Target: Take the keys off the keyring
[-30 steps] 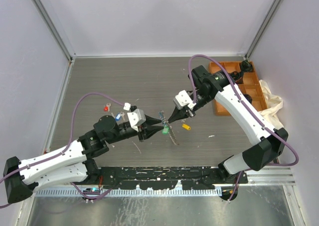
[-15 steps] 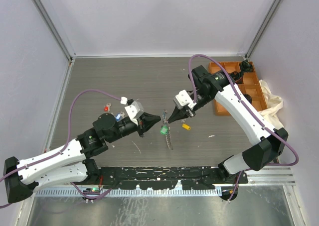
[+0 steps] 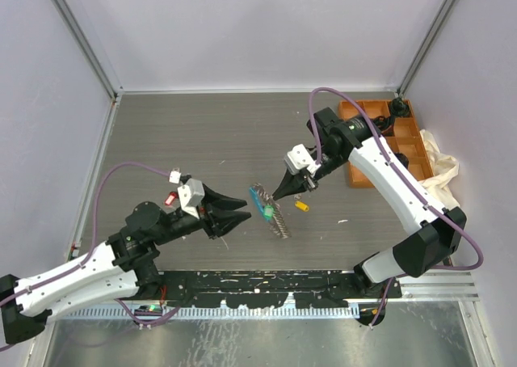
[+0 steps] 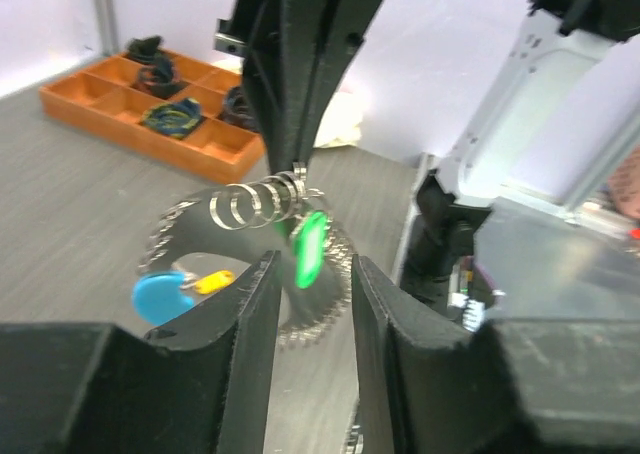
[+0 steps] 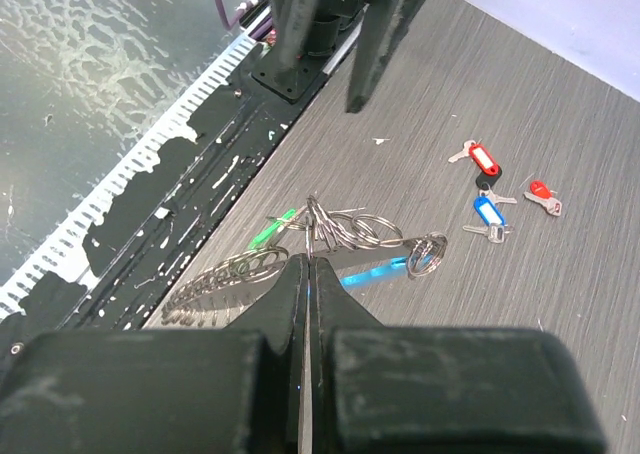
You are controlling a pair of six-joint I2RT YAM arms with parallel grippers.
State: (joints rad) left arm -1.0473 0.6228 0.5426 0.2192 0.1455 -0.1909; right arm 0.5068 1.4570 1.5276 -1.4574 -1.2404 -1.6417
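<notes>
right gripper [image 3: 278,196] tight on the keyring [image 3: 279,220]; left gripper [image 3: 247,208] — jaws apart, empty — just beside it

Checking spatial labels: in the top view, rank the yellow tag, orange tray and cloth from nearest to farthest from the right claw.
1. Yellow tag, just beside the right claw.
2. Orange tray, farther off to the right.
3. Cloth, beyond the tray's right edge.

Hanging keyring [image 3: 277,217], green key [image 4: 311,248] attached, other keys [image 5: 486,214] loose
</notes>
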